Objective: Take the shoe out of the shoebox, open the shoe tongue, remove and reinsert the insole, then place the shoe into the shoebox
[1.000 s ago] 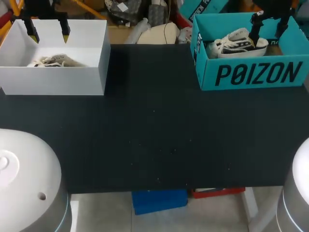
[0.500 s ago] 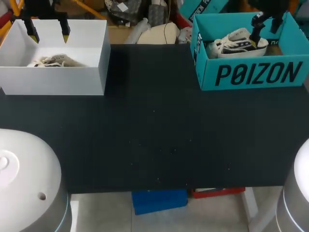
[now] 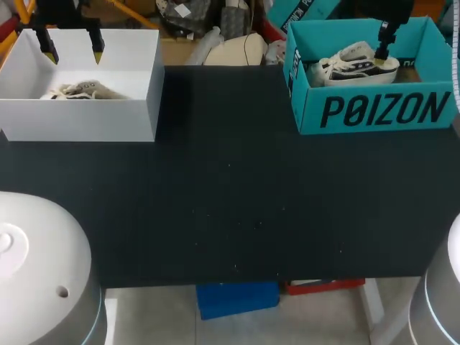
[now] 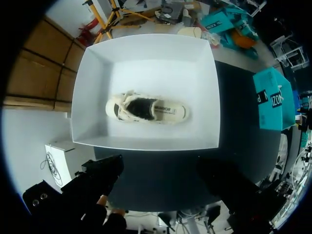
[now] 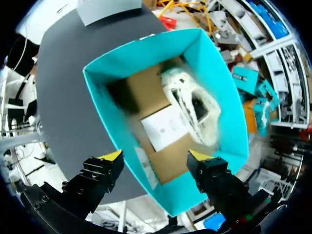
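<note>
Jaws on both arms stand wide apart with nothing in them. Left gripper (image 3: pixel 72 52) hangs over the white shoebox (image 3: pixel 79 118) at the table's (image 3: pixel 230 201) far left corner. Right gripper (image 5: pixel 155 156) hangs over the teal shoebox (image 3: pixel 374 108) at the far right corner.

From the head view only one dark finger (image 3: pixel 384 36) of the right gripper shows, above the heel end of the white-and-black shoe (image 3: pixel 352 65); its partner is hidden behind it. The right wrist view shows both yellow tips well apart, above the box's near rim. That shoe looks smeared there, lying along one long wall. Beside it a paper sheet (image 5: pixel 163 126) rests on the brown cardboard floor, which the box's front wall hides in the head view.

In the head view the white shoebox's near wall hides the lower part of the cream shoe (image 3: pixel 75 91). The left wrist view shows this shoe whole, sole down in the middle of the floor, apart from every wall, with its pale insole visible. The left fingers appear there only as dark shapes, their yellow tips hard to make out; the head view shows those tips plainly.
</note>
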`<state>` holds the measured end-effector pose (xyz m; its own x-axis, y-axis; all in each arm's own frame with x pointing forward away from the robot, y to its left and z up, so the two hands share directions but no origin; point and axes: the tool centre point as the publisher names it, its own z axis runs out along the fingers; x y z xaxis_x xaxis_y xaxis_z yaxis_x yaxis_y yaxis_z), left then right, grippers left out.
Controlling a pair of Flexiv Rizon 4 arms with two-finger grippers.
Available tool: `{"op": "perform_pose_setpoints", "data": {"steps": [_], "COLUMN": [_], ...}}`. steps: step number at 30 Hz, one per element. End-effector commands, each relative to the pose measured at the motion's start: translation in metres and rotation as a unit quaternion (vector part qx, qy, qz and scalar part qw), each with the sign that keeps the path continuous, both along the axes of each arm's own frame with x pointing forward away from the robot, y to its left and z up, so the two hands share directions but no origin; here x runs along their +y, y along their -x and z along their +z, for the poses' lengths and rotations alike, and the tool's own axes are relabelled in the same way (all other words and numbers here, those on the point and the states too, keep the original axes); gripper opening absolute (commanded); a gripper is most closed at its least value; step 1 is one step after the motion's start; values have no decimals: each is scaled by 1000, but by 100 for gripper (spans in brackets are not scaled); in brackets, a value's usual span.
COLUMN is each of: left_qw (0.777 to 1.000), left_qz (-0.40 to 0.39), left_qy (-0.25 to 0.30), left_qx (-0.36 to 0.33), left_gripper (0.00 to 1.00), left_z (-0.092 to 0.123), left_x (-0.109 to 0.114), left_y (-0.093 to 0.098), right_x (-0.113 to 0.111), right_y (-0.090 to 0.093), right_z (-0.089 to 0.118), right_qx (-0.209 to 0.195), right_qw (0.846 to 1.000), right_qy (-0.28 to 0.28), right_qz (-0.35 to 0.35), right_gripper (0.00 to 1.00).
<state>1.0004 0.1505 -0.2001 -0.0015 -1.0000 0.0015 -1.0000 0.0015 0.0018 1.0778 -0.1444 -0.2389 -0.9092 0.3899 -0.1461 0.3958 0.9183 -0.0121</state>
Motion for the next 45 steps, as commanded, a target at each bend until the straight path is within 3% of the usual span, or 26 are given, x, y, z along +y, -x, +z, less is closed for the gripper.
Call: {"op": "perform_pose_setpoints", "data": {"steps": [1, 2, 3, 5, 6, 8, 11, 15, 17, 21, 22, 23, 29, 45], "left_qw": [1000, 1000, 1000, 1000, 1000, 1000, 1000, 1000, 1000, 1000, 1000, 1000, 1000, 1000], "left_qz": [0, 0, 0, 0, 0, 0, 0, 0, 0, 0, 0, 0, 0, 0], "left_qy": [0, 0, 0, 0, 0, 0, 0, 0, 0, 0, 0, 0, 0, 0], "left_qx": [0, 0, 0, 0, 0, 0, 0, 0, 0, 0, 0, 0, 0, 0], "left_gripper": [100, 100, 100, 100, 100, 100, 100, 100, 100, 100, 100, 100, 100, 100], "left_z": [0, 0, 0, 0, 0, 0, 0, 0, 0, 0, 0, 0, 0, 0], "left_x": [0, 0, 0, 0, 0, 0, 0, 0, 0, 0, 0, 0, 0, 0], "left_y": [0, 0, 0, 0, 0, 0, 0, 0, 0, 0, 0, 0, 0, 0], "right_x": [-3, -3, -3, -4, -5, -6, -10, -14, -15, -15, -14, -14, -9, -12], "right_y": [-38, -42, -48, -57, -61, -69, -79, -88, -92, -100, -103, -105, -112, -123], "right_z": [-18, -21, -25, -33, -37, -44, -56, -71, -78, -91, -94, -96, -112, -161], "right_qx": [20, 16, 15, 10, 8, 7, 10, 14, 16, 17, 18, 18, 19, 22], "right_qw": [995, 994, 993, 991, 989, 987, 986, 985, 984, 984, 984, 984, 983, 980], "right_qy": [-10, -8, -8, -3, -2, -3, 2, 3, 3, 6, 6, 4, 3, 12], "right_qz": [95, 106, 117, 135, 146, 160, 168, 175, 177, 180, 179, 180, 184, 197], "right_gripper": [67, 81, 79, 85, 78, 75, 49, 51, 58, 58, 56, 49, 40, 33]}}
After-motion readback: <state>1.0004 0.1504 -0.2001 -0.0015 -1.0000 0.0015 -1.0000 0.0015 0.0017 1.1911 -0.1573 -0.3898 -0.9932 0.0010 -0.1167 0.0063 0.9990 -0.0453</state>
